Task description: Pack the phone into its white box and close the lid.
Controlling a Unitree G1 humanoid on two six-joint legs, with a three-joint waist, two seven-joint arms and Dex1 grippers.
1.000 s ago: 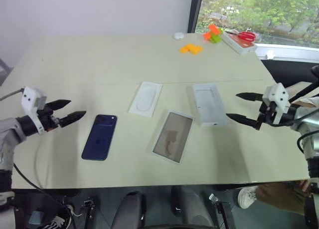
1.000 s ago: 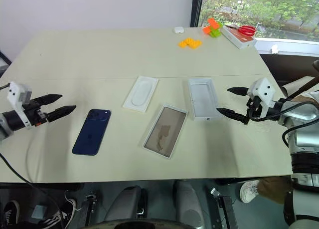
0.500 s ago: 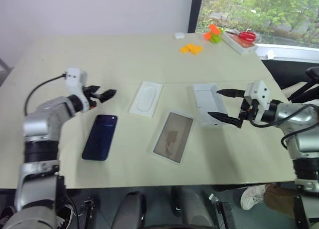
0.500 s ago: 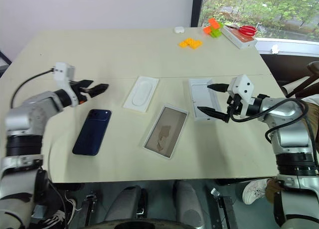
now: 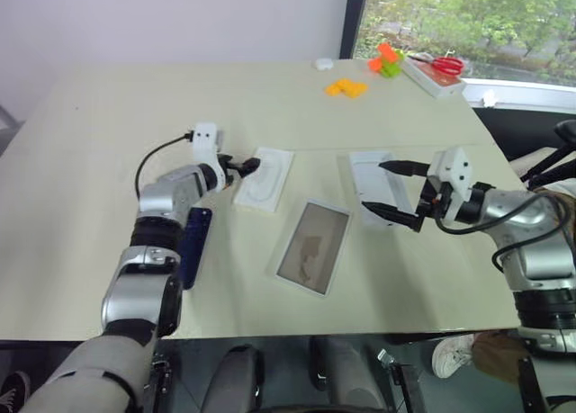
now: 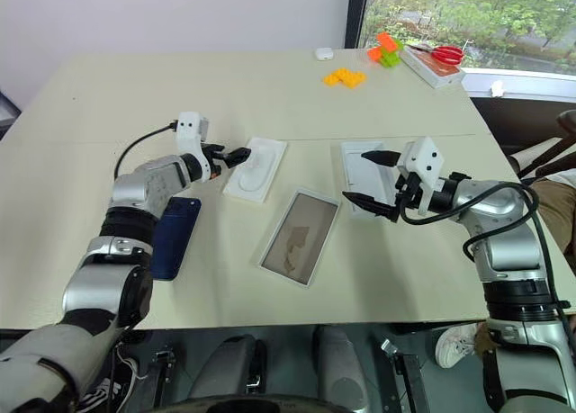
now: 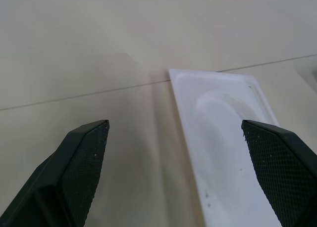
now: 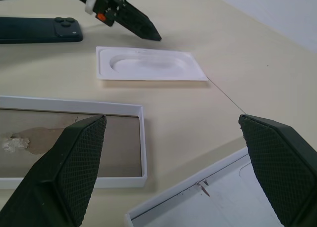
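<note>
Left gripper (image 6: 236,154) spread wide, empty, at edge of white insert (image 6: 256,169); right gripper (image 6: 364,177) equally wide, empty, above lid (image 6: 362,166). Phone (image 6: 176,237) flat beside left forearm. White box (image 6: 300,236) at table centre.

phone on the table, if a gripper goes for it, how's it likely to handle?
The phone lies flat on the table, slim with a glossy back: probably slippery, with little edge to grip. It looks rigid and dense for its size, so a push should slide it rather than tip it.

beige table (image 5: 135,98), pale wall (image 5: 162,17), window (image 5: 468,17)
</note>
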